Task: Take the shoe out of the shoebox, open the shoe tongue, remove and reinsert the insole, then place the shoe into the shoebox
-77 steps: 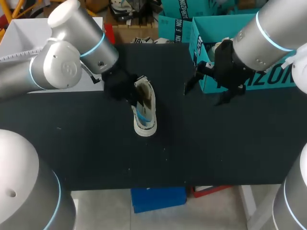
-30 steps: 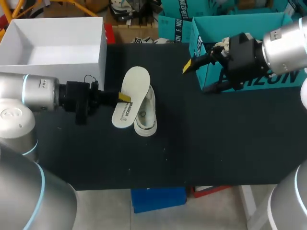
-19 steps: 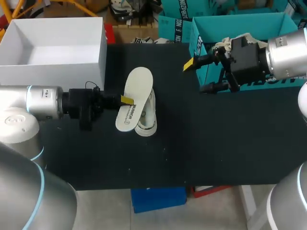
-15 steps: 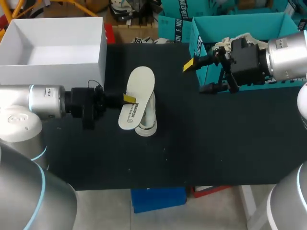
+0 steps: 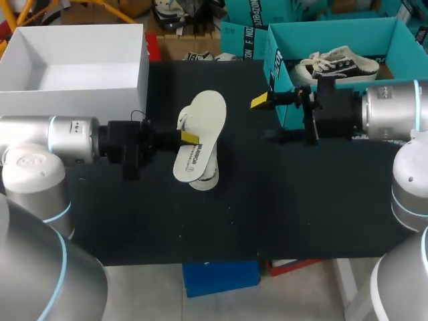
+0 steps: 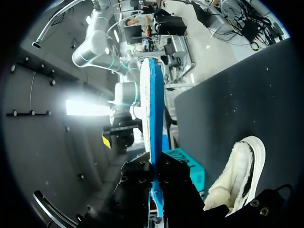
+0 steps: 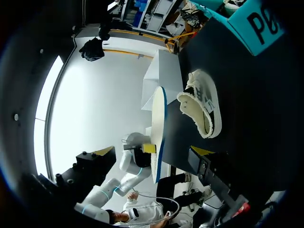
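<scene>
A cream shoe (image 5: 206, 175) stands on the black table (image 5: 301, 200), heel toward the front edge. Its pale insole (image 5: 202, 127) hangs just above it, pinched at one long edge by my left gripper (image 5: 186, 137), which is shut on it. In the left wrist view the insole (image 6: 153, 114) stands edge-on between the fingers, blue underside showing, with the shoe (image 6: 237, 175) beside it. My right gripper (image 5: 267, 119) is open, a short way right of the insole, in front of the teal shoebox (image 5: 275, 67). In the right wrist view the insole (image 7: 158, 128) and shoe (image 7: 204, 107) lie ahead of its fingertips (image 7: 203, 151).
A second, dark-and-white shoe (image 5: 338, 61) lies inside the teal shoebox. A large white box (image 5: 73, 100) stands at the table's back left. Bare black tabletop stretches across the front and right of the shoe.
My left gripper has carried the insole to the right, over the shoe. My right gripper has come a little way from the teal shoebox toward the insole, uncovering the shoe in the box.
</scene>
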